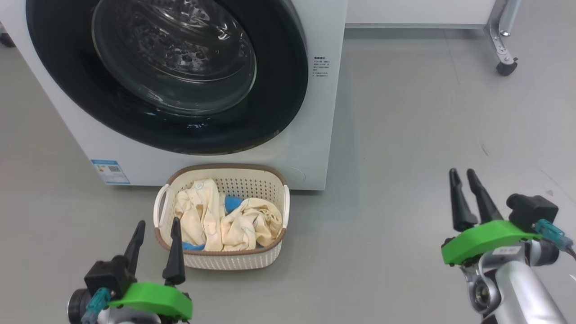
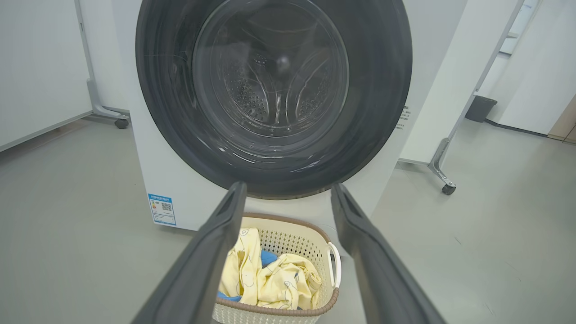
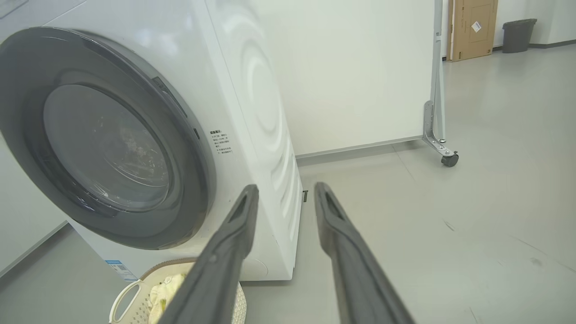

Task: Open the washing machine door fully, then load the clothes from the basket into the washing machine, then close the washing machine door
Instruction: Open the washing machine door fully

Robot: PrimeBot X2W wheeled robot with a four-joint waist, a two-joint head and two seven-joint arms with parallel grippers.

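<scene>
The washing machine (image 1: 324, 112) stands white and close in front of me. The washing machine door (image 1: 175, 58) lies shut against its front, with a black rim and a bulging glass centre. On the floor right before it sits the cream basket (image 1: 234, 261), holding pale yellow clothes (image 1: 234, 220) and some blue pieces. My left gripper (image 1: 158, 222) hovers open just left of the basket's near corner, nothing between its fingers. In the left wrist view the left gripper (image 2: 289, 186) frames the basket (image 2: 292, 225). My right gripper (image 1: 462, 173) is far to the right over bare floor, its jaws narrower but apart and empty.
A white panel on a metal frame with a caster (image 1: 506, 67) stands behind and right of the machine. Grey floor stretches to the right. A cardboard box (image 3: 472, 27) and a dark bin (image 3: 517, 29) sit far off by the wall.
</scene>
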